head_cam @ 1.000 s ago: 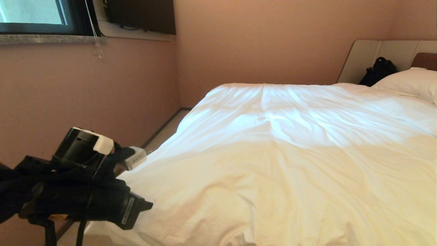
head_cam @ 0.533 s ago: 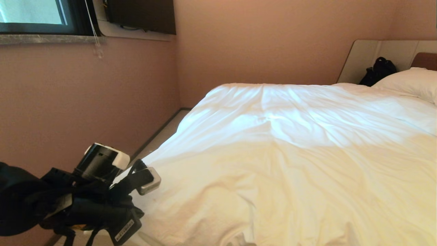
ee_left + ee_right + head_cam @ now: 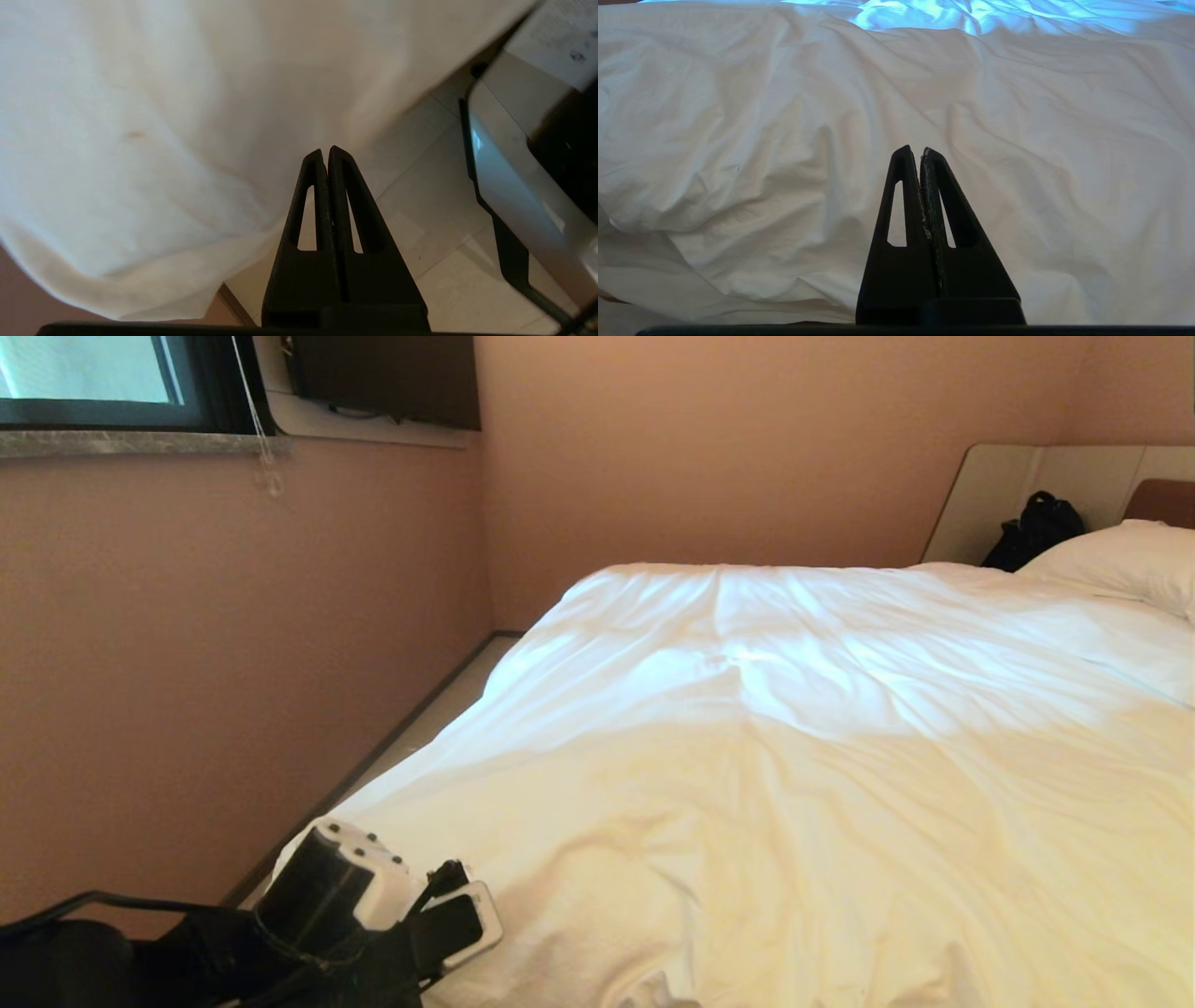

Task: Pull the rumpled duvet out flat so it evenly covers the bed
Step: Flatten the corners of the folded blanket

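While the duvet [image 3: 794,756] lies creased over nearly the whole bed [image 3: 1162,499], its near left corner hanging off the bed's edge, the left gripper [image 3: 325,151] sits low beside that corner with its jaws pressed together and holding nothing, its tips just at the hanging hem above the tiled floor [image 3: 420,196]. The right gripper [image 3: 920,151] points across the duvet's near edge, jaws also closed and empty. A pillow [image 3: 1120,560] rests at the head. No writing is legible.
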Robot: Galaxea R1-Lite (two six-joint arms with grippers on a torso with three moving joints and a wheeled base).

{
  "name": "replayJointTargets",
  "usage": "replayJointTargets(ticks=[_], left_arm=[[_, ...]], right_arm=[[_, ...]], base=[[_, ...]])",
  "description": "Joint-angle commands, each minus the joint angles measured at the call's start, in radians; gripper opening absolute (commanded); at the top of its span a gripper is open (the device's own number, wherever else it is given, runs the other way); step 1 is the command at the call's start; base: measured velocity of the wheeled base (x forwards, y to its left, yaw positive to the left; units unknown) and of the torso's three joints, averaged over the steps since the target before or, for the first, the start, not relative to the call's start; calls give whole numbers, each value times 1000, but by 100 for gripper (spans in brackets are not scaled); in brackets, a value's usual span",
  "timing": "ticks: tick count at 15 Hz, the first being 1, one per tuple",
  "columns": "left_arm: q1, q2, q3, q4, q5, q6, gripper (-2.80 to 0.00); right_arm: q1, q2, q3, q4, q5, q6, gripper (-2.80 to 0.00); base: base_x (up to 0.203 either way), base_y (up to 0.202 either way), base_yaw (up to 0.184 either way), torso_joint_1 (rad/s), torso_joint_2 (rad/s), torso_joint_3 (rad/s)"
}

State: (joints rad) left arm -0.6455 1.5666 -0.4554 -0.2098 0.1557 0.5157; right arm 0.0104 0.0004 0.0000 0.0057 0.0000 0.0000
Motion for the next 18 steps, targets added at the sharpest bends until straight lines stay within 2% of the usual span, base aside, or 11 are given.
replayJointTargets(ticks=[1, 3, 4, 7, 10, 13, 18], left_arm=[[-34, -20, 33, -5, 2, 6, -280], [-37, 4, 42, -7, 2, 10, -280], [-37, 21, 43, -14, 3, 11, 0], [-38, 62, 45, -63, 4, 24, 0], [-56, 112, 61, -99, 43, 39, 0], [-105, 224, 107, -315, 127, 48, 0], [-122, 453, 204, -766, 232, 83, 0]], right_arm=[[0, 1, 0, 0, 0, 0, -280], [0, 1, 0, 0, 0, 0, -280], [0, 1, 0, -1, 0, 0, -280], [0, 1, 0, 0, 0, 0, -280], [0, 1, 0, 0, 0, 0, -280], [0, 1, 0, 0, 0, 0, -280], [-1, 1, 0, 0, 0, 0, -280]], base=[[0, 0, 0, 0, 0, 0], [0, 0, 0, 0, 0, 0], [0, 0, 0, 0, 0, 0], [0, 0, 0, 0, 0, 0], [0, 0, 0, 0, 0, 0], [0, 0, 0, 0, 0, 0], [0, 0, 0, 0, 0, 0]])
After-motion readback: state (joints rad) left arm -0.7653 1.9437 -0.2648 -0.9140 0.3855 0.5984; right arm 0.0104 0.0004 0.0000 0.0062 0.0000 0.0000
